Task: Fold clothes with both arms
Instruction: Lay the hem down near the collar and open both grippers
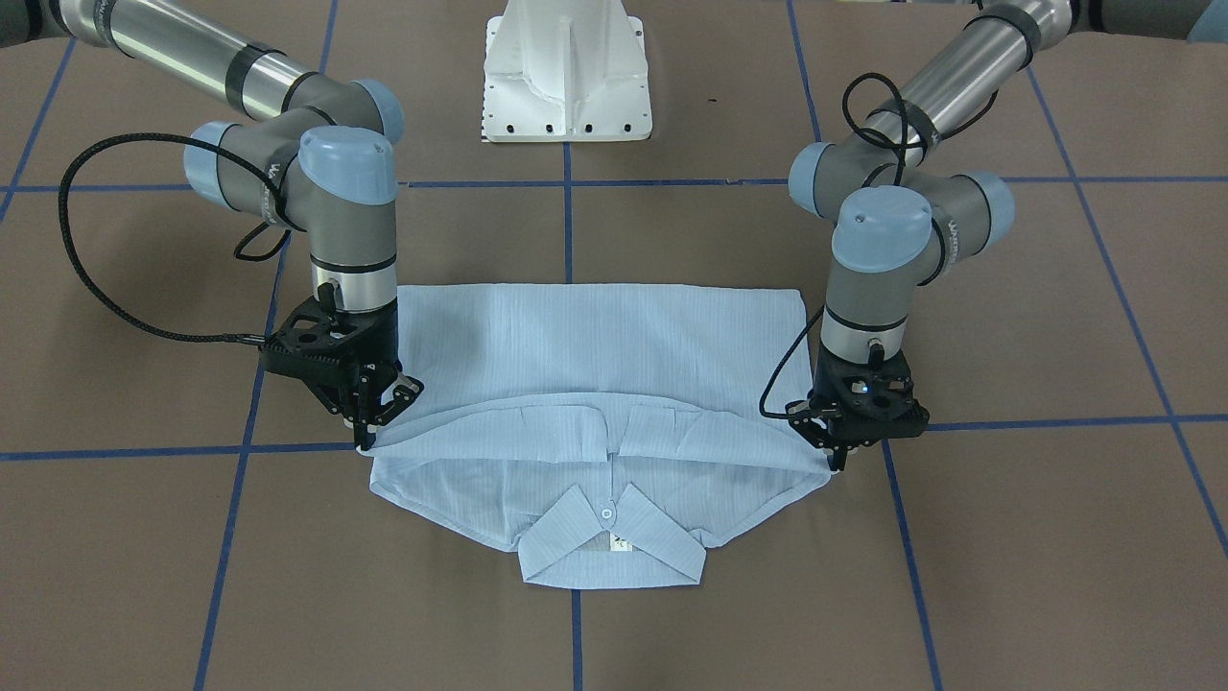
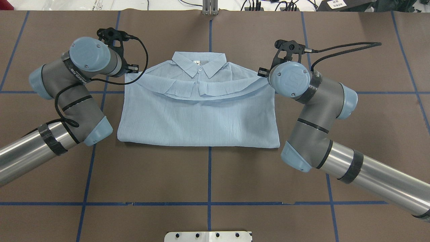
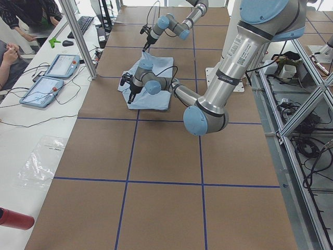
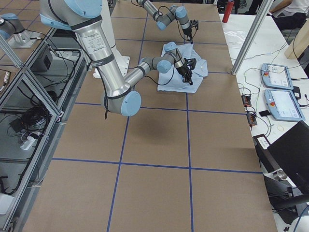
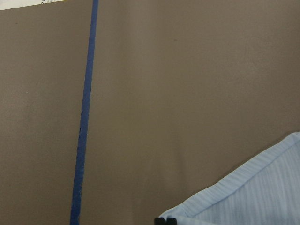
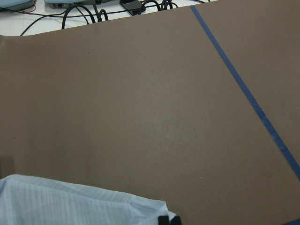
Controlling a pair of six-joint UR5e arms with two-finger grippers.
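Observation:
The pale blue striped shirt (image 1: 595,345) lies flat in the middle of the brown table, its collar (image 1: 614,542) on the side away from the robot. A folded layer's edge (image 1: 576,422) runs across below the collar, between the two grippers. My left gripper (image 1: 837,463) points down and is shut on this edge's corner at the shirt's left side. My right gripper (image 1: 366,440) is shut on the opposite corner. In the overhead view the shirt (image 2: 198,114) shows and the wrists hide both fingertips. Each wrist view shows shirt cloth (image 5: 253,197) (image 6: 70,201) at the fingertips.
The white pedestal base (image 1: 566,72) stands behind the shirt on the robot's side. Blue tape lines (image 1: 566,182) cross the brown table. Beyond the table's far edge, a side bench holds tablets (image 3: 52,78) and cables, with people seated there.

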